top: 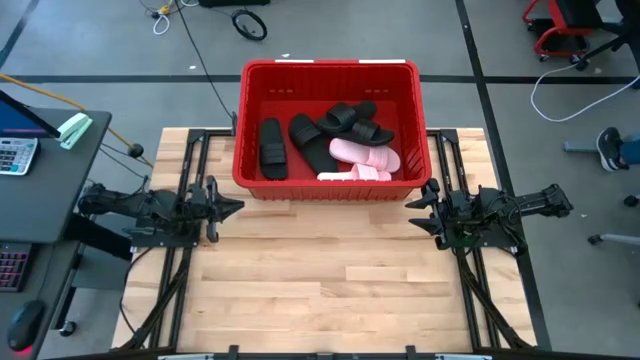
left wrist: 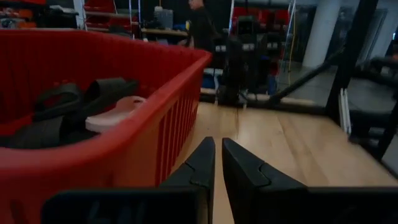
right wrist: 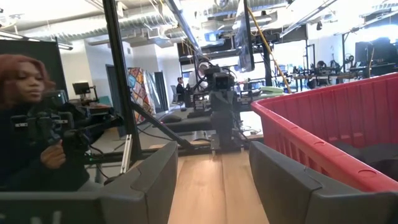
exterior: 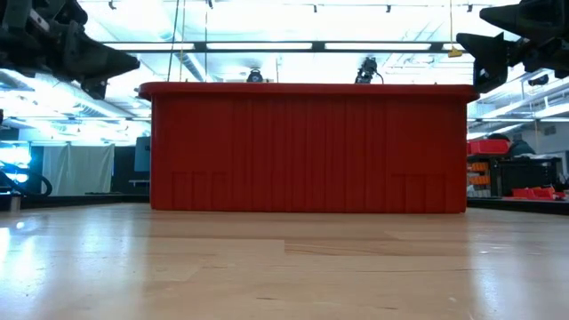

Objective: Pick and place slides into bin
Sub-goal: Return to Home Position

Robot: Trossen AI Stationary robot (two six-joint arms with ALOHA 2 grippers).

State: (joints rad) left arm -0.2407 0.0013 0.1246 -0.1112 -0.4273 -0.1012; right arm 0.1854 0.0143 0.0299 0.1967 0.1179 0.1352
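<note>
Light wood-plank desk (top: pixel 320 290), grey floor around it with cables (top: pixel 250 22) on the far side. A side table with a calculator (top: pixel 15 155) sits at left.

The red bin (top: pixel 325 190) sits at the far centre of the desk. The high view shows all the slides inside: four black slides (top: pixel 272 147) and, to their right, two pink slides (top: pixel 365 153). The low view gets only the bin's ribbed near wall, which blocks the contents.

The left gripper (top: pixel 232 208) hovers near the bin's near-left corner, its fingers (left wrist: pixel 199 168) pressed almost together with only a sliver between them. The right gripper (top: pixel 416 208) hovers near the near-right corner, its fingers (right wrist: pixel 155 177) half open. Neither holds anything.

The right wrist view shows a person (right wrist: pixel 25 124) beyond the desk holding a dark device.
</note>
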